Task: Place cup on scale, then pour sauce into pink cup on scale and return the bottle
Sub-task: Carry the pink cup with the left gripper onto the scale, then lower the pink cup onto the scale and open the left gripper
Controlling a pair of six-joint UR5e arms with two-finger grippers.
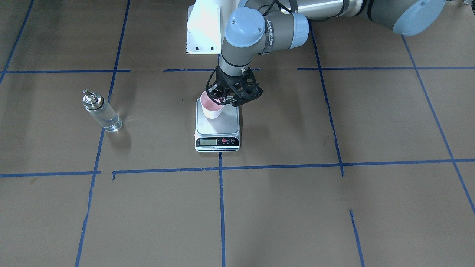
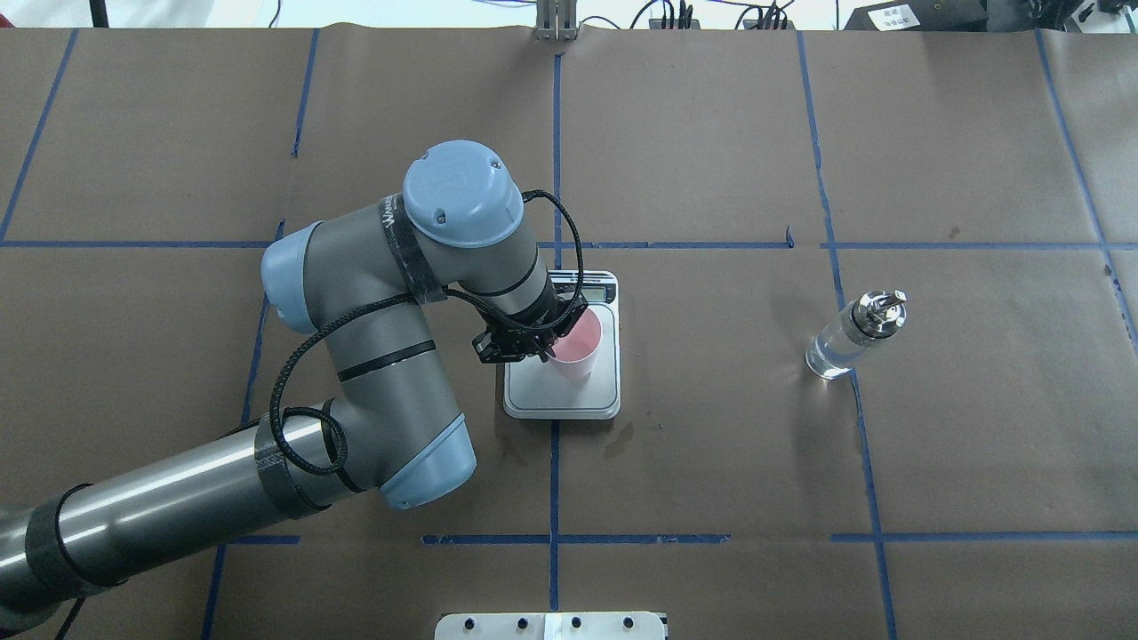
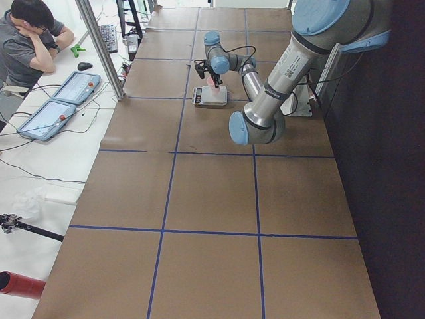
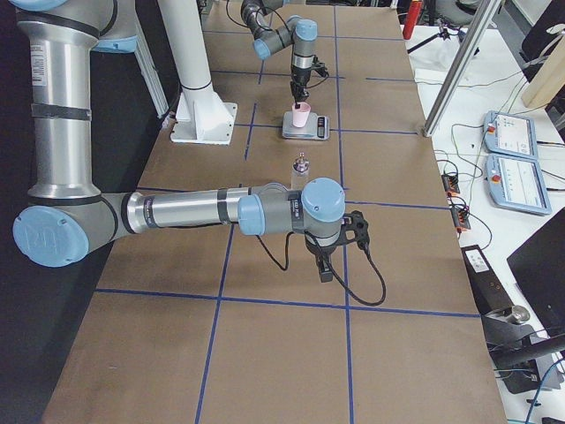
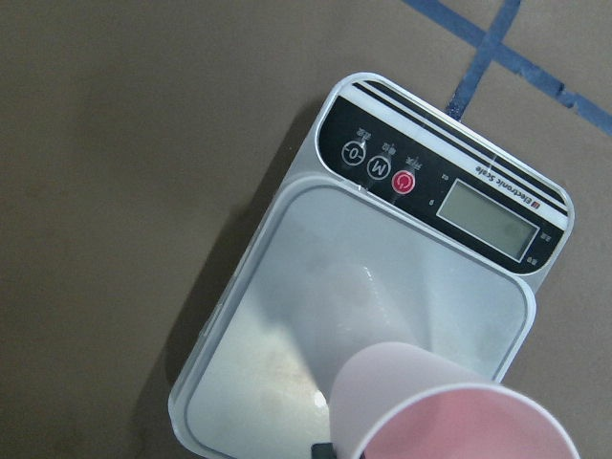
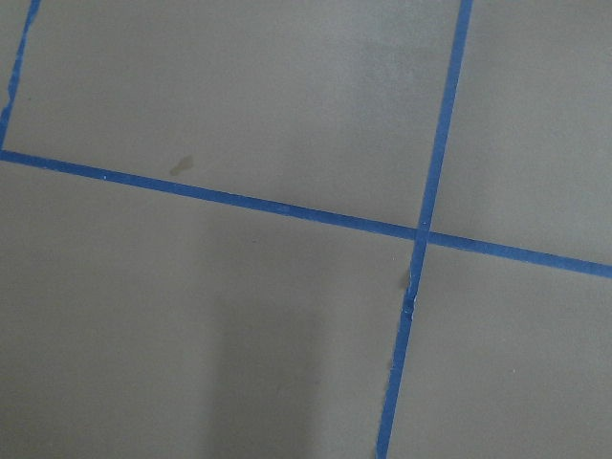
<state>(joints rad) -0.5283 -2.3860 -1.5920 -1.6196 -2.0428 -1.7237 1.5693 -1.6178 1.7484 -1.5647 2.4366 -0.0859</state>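
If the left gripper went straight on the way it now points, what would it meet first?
The left gripper points down with the cup in its jaws, so the scale lies first in line; the cup's base would likely reach its platform before the jaws. The gap is unclear.

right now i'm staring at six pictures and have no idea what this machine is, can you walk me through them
It is a two-armed robot at a brown table marked with blue tape. Four pictures come from fixed cameras: across, above, and each table end. Two come from cameras on the wrists. The left hand grips a pink cup by its rim, on or just above a small scale. A glass bottle of clear liquid stands apart, untouched. The right hand hangs over the table, seemingly empty.
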